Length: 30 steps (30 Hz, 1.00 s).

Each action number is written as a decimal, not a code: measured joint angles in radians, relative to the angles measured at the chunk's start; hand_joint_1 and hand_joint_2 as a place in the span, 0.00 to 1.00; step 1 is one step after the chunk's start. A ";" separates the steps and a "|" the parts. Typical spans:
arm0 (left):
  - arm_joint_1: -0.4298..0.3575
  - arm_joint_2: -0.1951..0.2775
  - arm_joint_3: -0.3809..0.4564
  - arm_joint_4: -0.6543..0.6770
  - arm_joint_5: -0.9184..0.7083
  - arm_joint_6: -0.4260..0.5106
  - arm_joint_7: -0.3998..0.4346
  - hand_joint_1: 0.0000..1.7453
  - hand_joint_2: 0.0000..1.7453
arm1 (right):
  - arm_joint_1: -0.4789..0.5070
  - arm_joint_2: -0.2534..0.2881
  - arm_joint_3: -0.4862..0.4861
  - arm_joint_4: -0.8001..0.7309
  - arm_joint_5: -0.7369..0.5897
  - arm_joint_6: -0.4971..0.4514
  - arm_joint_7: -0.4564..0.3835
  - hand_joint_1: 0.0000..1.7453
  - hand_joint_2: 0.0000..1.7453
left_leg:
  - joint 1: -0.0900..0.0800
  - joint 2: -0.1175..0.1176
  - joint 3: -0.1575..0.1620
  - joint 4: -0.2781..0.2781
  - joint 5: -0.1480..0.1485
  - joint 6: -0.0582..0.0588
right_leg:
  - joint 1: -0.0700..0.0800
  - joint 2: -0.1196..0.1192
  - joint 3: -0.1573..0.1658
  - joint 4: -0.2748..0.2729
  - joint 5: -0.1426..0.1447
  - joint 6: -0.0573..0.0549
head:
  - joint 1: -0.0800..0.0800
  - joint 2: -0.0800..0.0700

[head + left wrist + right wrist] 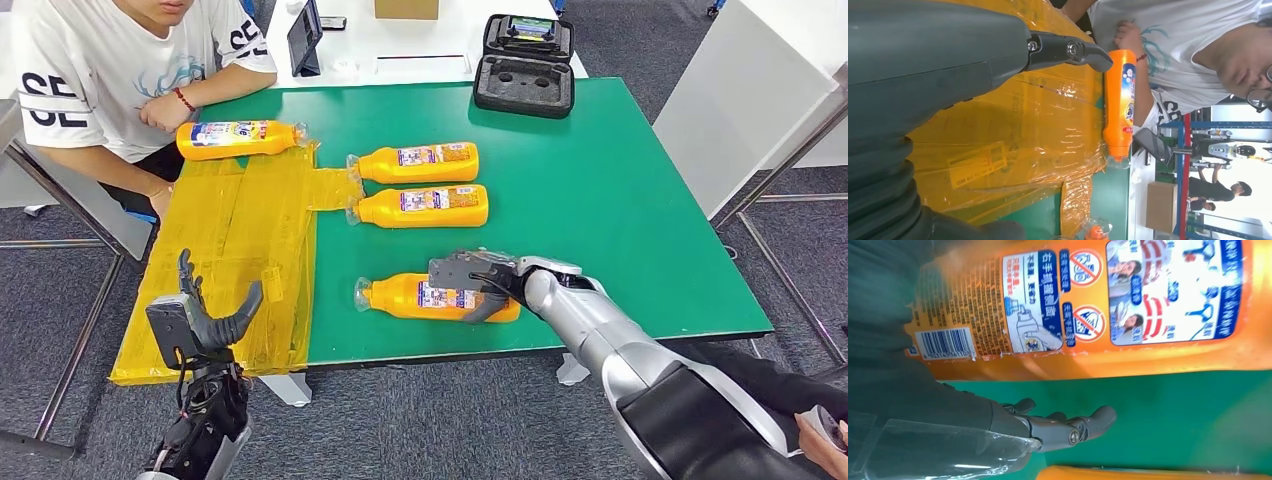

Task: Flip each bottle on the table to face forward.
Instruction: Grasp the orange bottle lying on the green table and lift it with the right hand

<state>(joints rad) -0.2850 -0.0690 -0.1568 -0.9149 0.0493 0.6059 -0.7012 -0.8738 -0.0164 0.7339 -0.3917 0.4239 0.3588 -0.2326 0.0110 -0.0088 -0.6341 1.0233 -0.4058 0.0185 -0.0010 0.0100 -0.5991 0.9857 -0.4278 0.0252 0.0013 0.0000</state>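
The right hand [470, 278] rests over the base end of the nearest bottle [415, 297], fingers curled down its near side; they do not grip it. In the right wrist view this bottle [1088, 310] shows its back label: a barcode, small Chinese print, 2 red prohibition symbols and blue usage pictures. The fingertips [1098, 419] hang over bare green table [1173, 410] beside the bottle.

Beyond the right hand, 2 more bottles [418, 163] [422, 206] lie side by side, caps pointing toward the yellow plastic sheet [230, 260], with small-print labels upward. The 4th bottle [238, 139] lies on the far end of that sheet, blue-and-white front label upward, just beside a seated person's arm [150, 105].

The left hand [200, 315] is raised near the sheet's near edge, fingers spread, holding nothing.

Open green surface extends to the right of the right hand up to the table edge [700, 200]. A black foam case [525, 85] sits at the far edge.
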 joint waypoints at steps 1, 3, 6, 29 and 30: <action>0.000 0.000 0.001 0.001 0.000 -0.002 0.000 0.00 1.00 | -0.003 0.001 0.002 0.000 0.006 -0.013 0.001 0.00 0.25 | 0.000 0.000 0.000 0.000 0.000 0.000 | 0.000 0.000 0.000 0.000 0.000 0.000 | 0.000 0.000; 0.002 0.000 0.002 0.001 0.001 -0.010 0.000 0.00 1.00 | -0.016 0.000 0.007 0.000 0.022 -0.048 0.001 0.00 0.00 | 0.000 0.000 0.000 0.000 0.000 0.000 | 0.000 0.000 0.000 0.000 0.000 0.000 | 0.000 0.000; 0.004 0.002 0.005 0.001 0.001 -0.022 0.000 0.00 1.00 | -0.051 -0.006 0.012 -0.004 0.031 -0.068 0.002 0.00 0.00 | 0.000 0.000 0.000 0.000 0.000 0.000 | 0.000 0.000 0.000 0.000 0.000 0.000 | 0.000 0.000; 0.003 0.003 0.006 0.014 0.000 -0.031 0.000 0.00 1.00 | -0.075 -0.029 0.038 -0.039 0.036 -0.037 -0.006 0.00 0.00 | 0.000 0.000 0.000 0.000 0.000 0.000 | 0.000 0.000 0.000 0.000 0.000 0.000 | 0.000 0.000; 0.003 0.003 0.006 0.015 0.000 -0.031 0.000 0.00 1.00 | -0.074 -0.029 0.038 -0.039 0.035 -0.034 -0.009 0.00 0.00 | 0.000 0.000 0.000 0.000 0.000 0.000 | 0.000 0.000 0.000 0.000 0.000 0.000 | 0.000 0.000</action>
<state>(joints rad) -0.2819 -0.0660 -0.1507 -0.8999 0.0495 0.5746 -0.7013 -0.9480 -0.0454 0.7723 -0.4306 0.4586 0.3248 -0.2419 0.0111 -0.0090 -0.6342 1.0233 -0.4058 0.0185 -0.0010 0.0100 -0.5993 0.9857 -0.4278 0.0252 0.0014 0.0000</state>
